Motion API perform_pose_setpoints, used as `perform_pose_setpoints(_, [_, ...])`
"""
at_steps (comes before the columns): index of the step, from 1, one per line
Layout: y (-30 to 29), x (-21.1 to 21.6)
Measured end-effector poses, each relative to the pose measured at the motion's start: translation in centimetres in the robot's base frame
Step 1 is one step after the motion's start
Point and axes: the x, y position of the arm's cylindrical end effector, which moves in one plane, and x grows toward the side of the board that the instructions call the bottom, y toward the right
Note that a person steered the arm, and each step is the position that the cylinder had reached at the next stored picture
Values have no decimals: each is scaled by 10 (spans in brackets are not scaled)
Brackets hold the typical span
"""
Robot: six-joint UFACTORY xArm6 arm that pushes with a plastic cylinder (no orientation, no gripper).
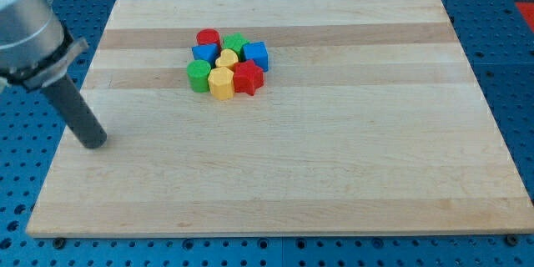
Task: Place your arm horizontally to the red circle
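Observation:
The red circle [208,38] is a short red cylinder at the upper left of a tight cluster of blocks near the top middle of the wooden board [334,175]. My tip [94,142] rests on the board near its left edge, well to the left of and below the red circle. The cluster also holds a green star [234,43], a blue block [204,53], a blue block [256,54], a yellow heart [227,58], a green circle [198,75], a yellow hexagon [221,84] and a red star [247,77].
The board lies on a blue perforated table [517,67]. The arm's grey body [29,33] fills the view's upper left corner.

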Motion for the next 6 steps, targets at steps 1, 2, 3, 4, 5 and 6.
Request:
perform_pose_setpoints(1, [0,-71])
perform_pose_setpoints(2, [3,-147])
perform_pose_setpoints(3, [18,-190])
perform_pose_setpoints(4, [27,-182])
perform_pose_setpoints(5, [66,-181])
perform_pose_setpoints(6, [100,-179])
